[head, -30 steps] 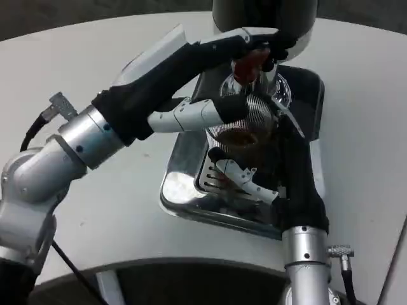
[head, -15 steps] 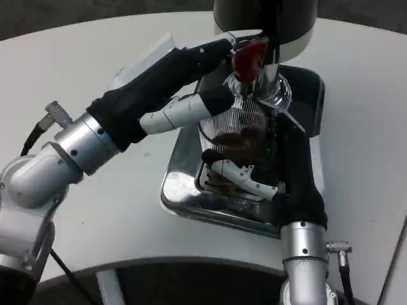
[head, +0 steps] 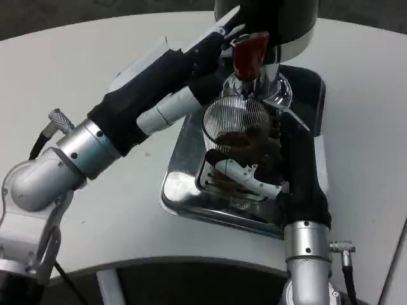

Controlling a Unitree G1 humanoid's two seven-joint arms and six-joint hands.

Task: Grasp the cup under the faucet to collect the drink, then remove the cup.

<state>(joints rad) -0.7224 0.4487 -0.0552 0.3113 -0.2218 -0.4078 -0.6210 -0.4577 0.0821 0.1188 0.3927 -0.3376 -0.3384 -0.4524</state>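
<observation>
From my end I've got one cup (head: 236,130) in play — a clear ribbed one with brown drink pooled in the bottom — and my right hand (head: 254,175) is wrapped around its lower half, white fingers (head: 245,173) curling across the front of it, so that hand has a firm hold of the cup. The cup sits upright right below the one faucet (head: 249,58), the one with the red handle, which is directly above the right hand and sticks out of a single dark dispenser (head: 267,19) at the top of the frame. My left hand (head: 200,63) is up and to the left of the cup, just beside the red handle; its white fingertips (head: 227,24) point up toward the dispenser body and look spread with nothing in them, though I can't quite tell whether any of them touch the handle. Under the right hand there's one shiny metal drip tray (head: 181,181), and the cup hangs over it — whether its base touches the tray I can't make out behind the fingers. Everything rests on the one white table (head: 76,76), with both silver forearms reaching in from my side.
</observation>
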